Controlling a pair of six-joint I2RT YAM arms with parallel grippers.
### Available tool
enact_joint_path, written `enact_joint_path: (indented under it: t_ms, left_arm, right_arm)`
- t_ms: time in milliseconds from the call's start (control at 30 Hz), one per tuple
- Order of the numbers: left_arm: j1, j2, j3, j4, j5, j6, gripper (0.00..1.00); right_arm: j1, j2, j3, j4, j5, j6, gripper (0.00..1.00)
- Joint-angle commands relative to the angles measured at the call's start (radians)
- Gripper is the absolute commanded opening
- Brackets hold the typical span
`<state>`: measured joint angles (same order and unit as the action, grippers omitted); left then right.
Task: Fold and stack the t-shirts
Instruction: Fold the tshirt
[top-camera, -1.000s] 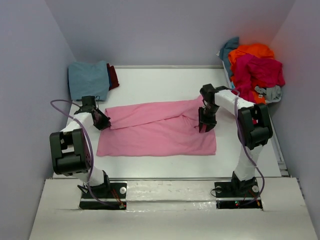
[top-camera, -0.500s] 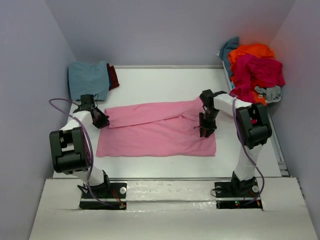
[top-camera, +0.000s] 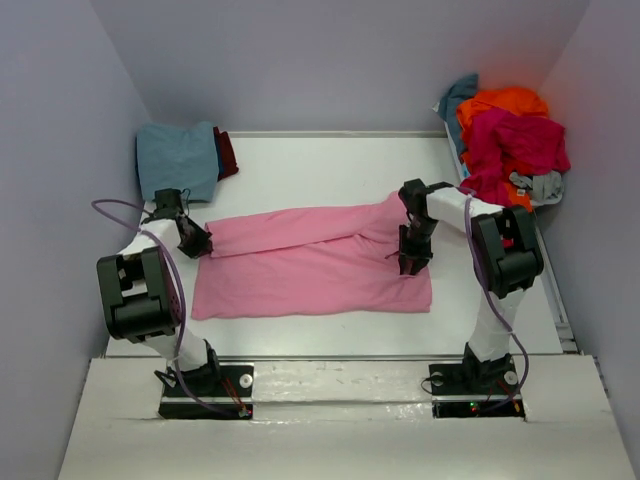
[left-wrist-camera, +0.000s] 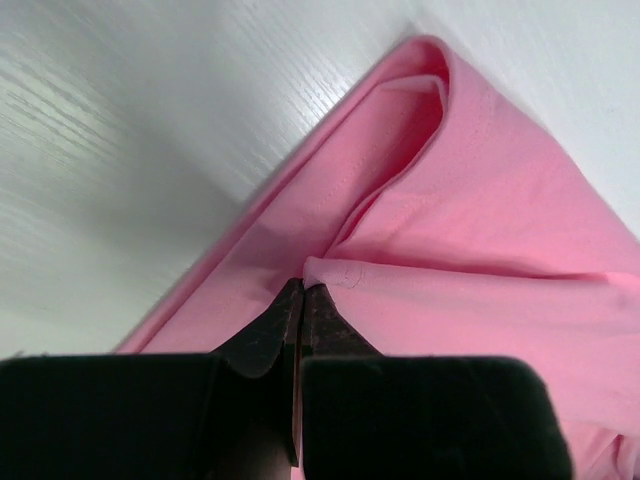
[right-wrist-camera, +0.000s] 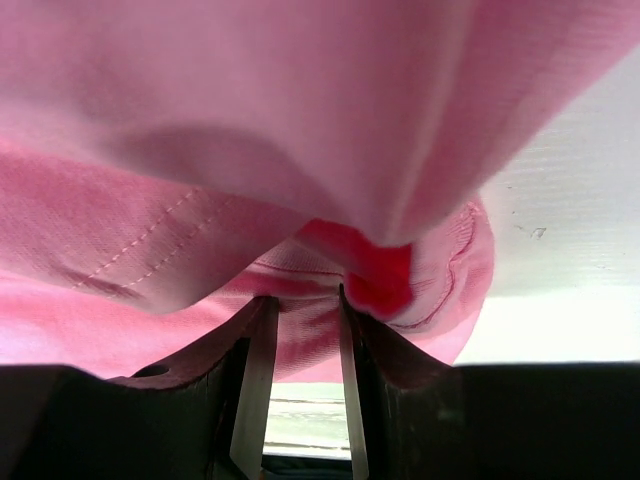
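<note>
left gripper (left-wrist-camera: 302, 292) clamps the pink t-shirt (top-camera: 310, 272) at its left edge. right gripper (right-wrist-camera: 303, 300), jaws narrow, sits over a bunched fold at its right

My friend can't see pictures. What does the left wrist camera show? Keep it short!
A black claw pinches a fold of a pink t-shirt, with its tips shut tight on the cloth. The shirt spreads away to the right over a white table.

Pale lavender walls (top-camera: 330, 60) enclose a white table (top-camera: 330, 165) on three sides; the light is soft and even.
</note>
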<state>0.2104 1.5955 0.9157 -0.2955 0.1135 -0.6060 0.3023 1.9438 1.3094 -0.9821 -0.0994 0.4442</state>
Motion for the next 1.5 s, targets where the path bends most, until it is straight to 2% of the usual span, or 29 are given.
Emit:
enact_joint_path:
  t_ms: [0,300,600,800,1000,1467]
  left_arm:
    - [0.024,0.007,0.054,-0.014,-0.044,0.025,0.06]
    - [0.055,0.024,0.092,-0.033,-0.057,0.046,0.06]
    - [0.087,0.012,0.06,-0.036,-0.061,0.048,0.06]
    - [0.087,0.001,0.043,-0.039,-0.012,0.055,0.06]
    - [0.087,-0.065,-0.006,-0.063,0.071,0.063,0.06]
    - [0.069,-0.193,-0.101,-0.131,0.089,0.08,0.06]
  right_arm:
    - [0.011,0.032,-0.002,0.028,0.044,0.025,0.37]
    - [0.011,0.033,0.007,0.019,0.05,0.034,0.37]
    - [0.011,0.035,0.017,0.014,0.055,0.036,0.38]
    - [0.011,0.035,0.022,0.013,0.052,0.036,0.38]
    - [0.011,0.038,0.042,0.008,0.052,0.037,0.37]
    - [0.011,0.061,0.111,-0.01,0.052,0.036,0.38]
